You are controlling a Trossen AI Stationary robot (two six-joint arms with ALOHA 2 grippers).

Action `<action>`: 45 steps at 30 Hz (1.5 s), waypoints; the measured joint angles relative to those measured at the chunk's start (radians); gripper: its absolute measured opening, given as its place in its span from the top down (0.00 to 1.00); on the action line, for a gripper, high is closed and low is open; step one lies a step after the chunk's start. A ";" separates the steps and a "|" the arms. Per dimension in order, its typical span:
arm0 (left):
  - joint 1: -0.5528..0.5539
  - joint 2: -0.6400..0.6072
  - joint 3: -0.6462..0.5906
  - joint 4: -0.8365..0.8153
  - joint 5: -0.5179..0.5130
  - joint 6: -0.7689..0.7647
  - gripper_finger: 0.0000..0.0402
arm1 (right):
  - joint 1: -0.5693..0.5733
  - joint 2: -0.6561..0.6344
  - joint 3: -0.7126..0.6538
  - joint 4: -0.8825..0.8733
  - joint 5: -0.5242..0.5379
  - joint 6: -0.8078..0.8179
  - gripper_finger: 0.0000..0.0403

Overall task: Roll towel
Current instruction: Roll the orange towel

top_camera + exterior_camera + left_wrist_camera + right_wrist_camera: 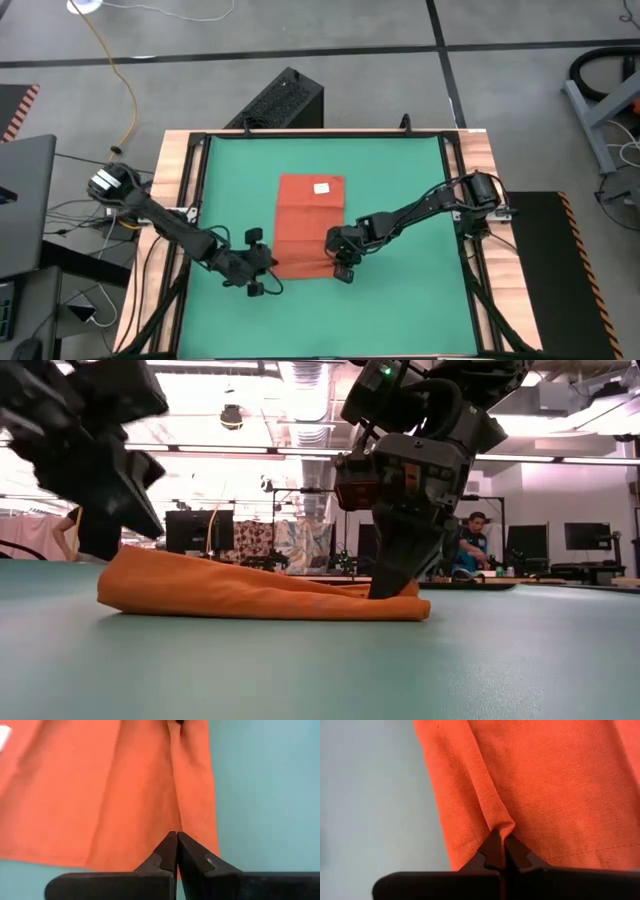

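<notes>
On the green mat covering the tabletop, near the middle, lies the towel, orange-red, spread lengthwise with its white tag by the far edge and the near edge bunched up

At the near left corner of the towel, the left tool, reached in from the left rear post, arm stretched low and diagonal across the mat's left side, wrist bent toward the cloth. Fingers pressed together tip to tip in the left wrist view, right over the towel's near edge; a crease of cloth runs up to the tips, though whether any fabric is actually pinched between them cannot be told

At the near right corner, the right tool, arm coming in from the right side of the frame, elbow raised, forearm sloping down and inward to the towel. Fingers closed, with a narrow ridge of orange fabric gathered and nipped between the tips in the right wrist view. Seen level across the tabletop, pointed nearly straight down, tip planted in the towel's right end, the cloth lying as a low folded hump that rises toward the left

Beyond the tabletop, a seated person among desks and monitors
</notes>
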 joint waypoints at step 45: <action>-0.110 0.329 0.042 0.150 -0.240 -0.080 1.00 | 0.009 -0.027 -0.002 0.004 0.039 -0.065 0.82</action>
